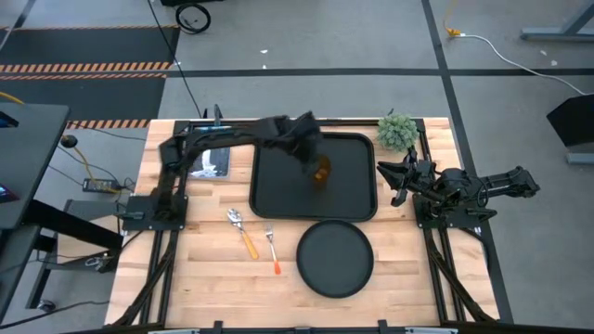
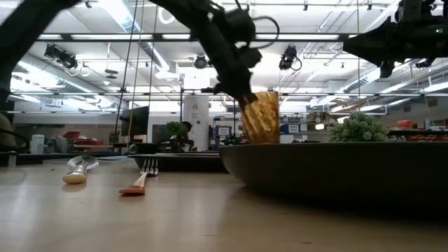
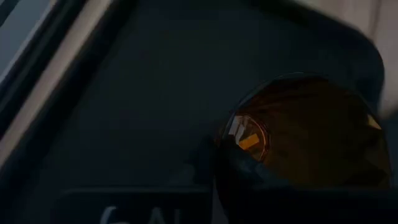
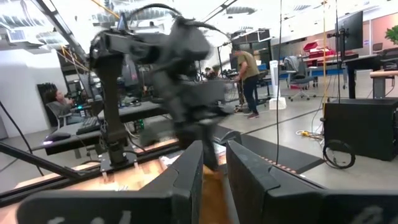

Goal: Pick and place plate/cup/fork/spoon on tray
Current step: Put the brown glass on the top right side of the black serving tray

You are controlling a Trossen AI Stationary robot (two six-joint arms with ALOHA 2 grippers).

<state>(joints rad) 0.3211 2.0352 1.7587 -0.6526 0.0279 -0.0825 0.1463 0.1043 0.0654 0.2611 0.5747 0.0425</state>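
The left tool (image 1: pixel 314 165) is closed on the cup (image 1: pixel 321 173) and holds it above the tray (image 1: pixel 278 190), over the tray's middle. In the low view the cup (image 2: pixel 261 116) hangs tilted from the tool (image 2: pixel 245 98), with its base clear of the tray rim (image 2: pixel 175 157). In the left wrist view the cup (image 3: pixel 305 134) shows at the right of the frame beside the dark tray floor (image 3: pixel 137 106).

The left arm reaches in from the table's left side, across the far left corner of the tray.

The plate (image 1: pixel 335 256) lies on the table (image 1: pixel 213 278), just in front of the tray's near edge and touching it. The fork (image 1: pixel 273 250) lies on the table left of the plate, tines pointing toward the tray. The spoon (image 1: pixel 242 232) lies just left of the fork, bowl toward the tray. The two utensils are close together but not touching.

The right tool (image 1: pixel 397 178) rests off the tray's right edge, its fingers slightly apart and holding nothing. In the right wrist view its fingers (image 4: pixel 189 180) show a narrow gap. A potted plant (image 1: pixel 397 131) stands at the table's far right, just beyond the tray's corner.
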